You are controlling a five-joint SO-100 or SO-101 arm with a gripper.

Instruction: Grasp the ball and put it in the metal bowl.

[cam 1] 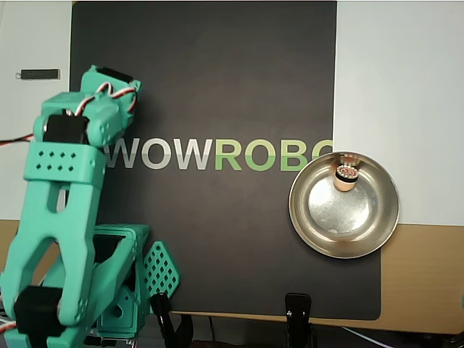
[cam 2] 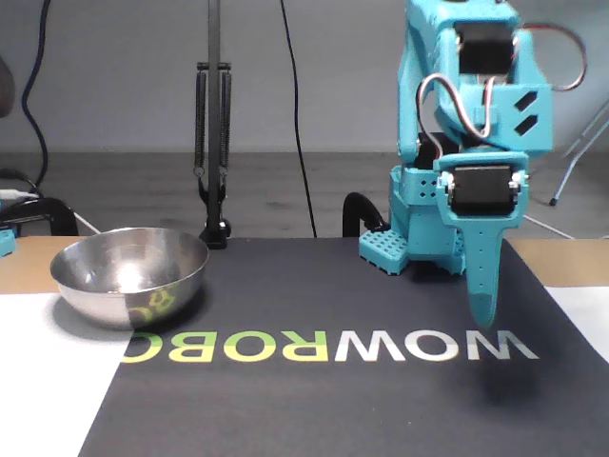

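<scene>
Overhead view: a teal robot arm [cam 1: 61,217] fills the left side, folded over its own base. Its hand [cam 1: 116,87] reaches over the left edge of a black mat [cam 1: 217,72] printed with the letters WOWROBO. From straight above, the fingers cannot be made out, so I cannot tell here how far they are parted. Well apart from the hand, at the right edge of the mat, sits the metal bowl [cam 1: 319,228], round and shiny. The ball [cam 1: 344,178], small and tan, lies inside the bowl against its far wall, with its red-and-white patterned end facing up.

Fixed view, from the front at bench height: the hand [cam 2: 482,309] points down at a slant over the mat's lettering on the right, hanging just above the surface. The fingers look pressed together into one tapered point, with nothing between them. The bowl [cam 2: 128,276] sits far off on the left; its wall hides the ball from this side.

Judging from this, the task looks complete: the ball is in the bowl and the hand is empty and clear. At most, the arm's return to rest is left.
</scene>
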